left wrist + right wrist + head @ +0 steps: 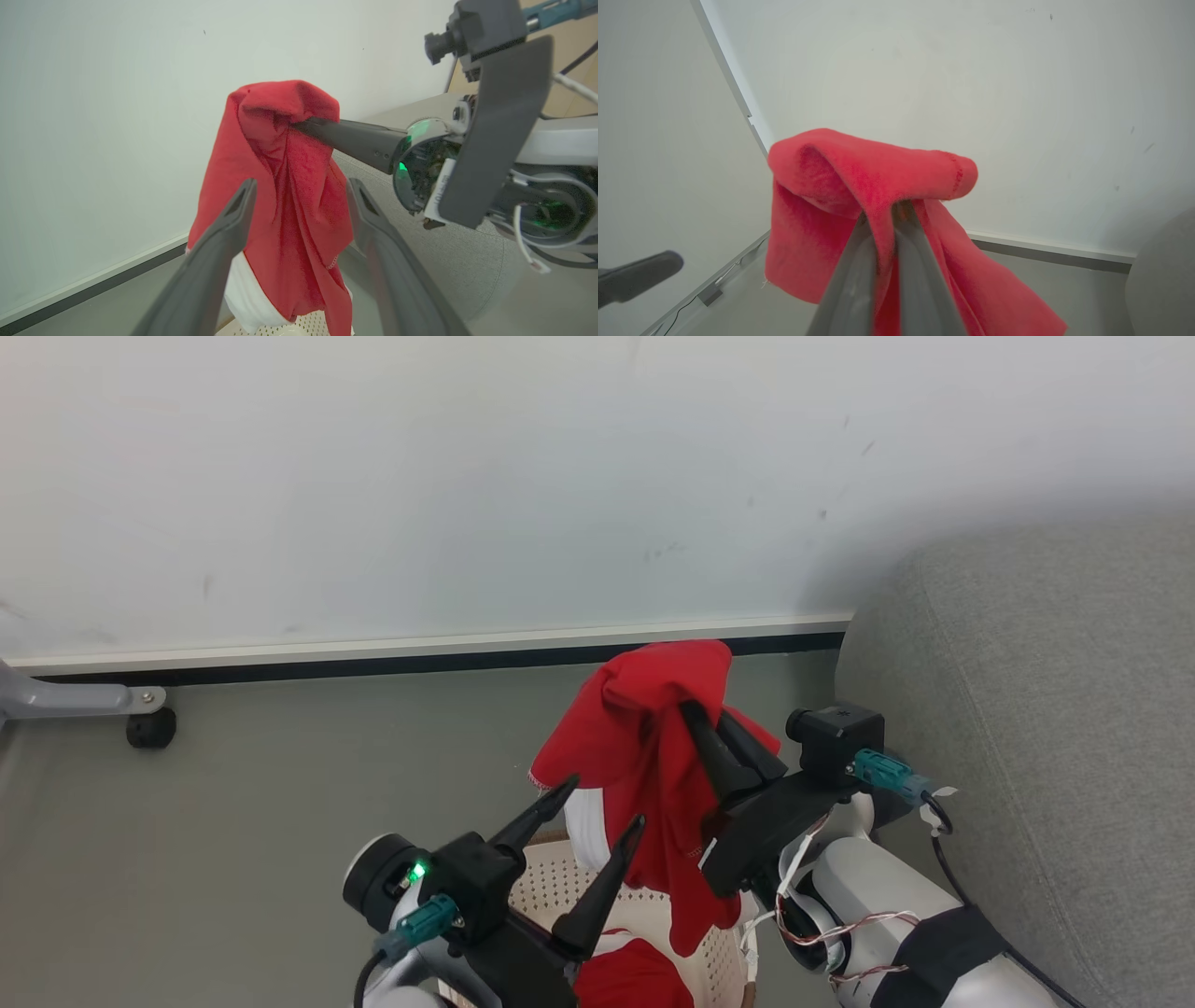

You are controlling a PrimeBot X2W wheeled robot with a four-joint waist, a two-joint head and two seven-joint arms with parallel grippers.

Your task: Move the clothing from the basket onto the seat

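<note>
Nearest my head camera sat my left gripper (607,801), its two dark fingers spread wide with nothing clamped between them. Seen from my left wrist, those fingers flanked the hanging cloth, and I could not tell whether they brushed it. My right gripper (695,714) was pinched tight on the clothing (616,728), a bright red garment with a white panel low down. It held the garment by a bunched fold at the top, so the fabric draped down in mid-air. The lower end hung over the basket (551,887), a cream perforated tub directly below, where another red piece (630,980) lay inside. The seat (1027,709), grey and woven, stood on my right near the basket, apart from the held clothing. Behind everything were a pale wall (467,476) and a grey floor (280,784).
</note>
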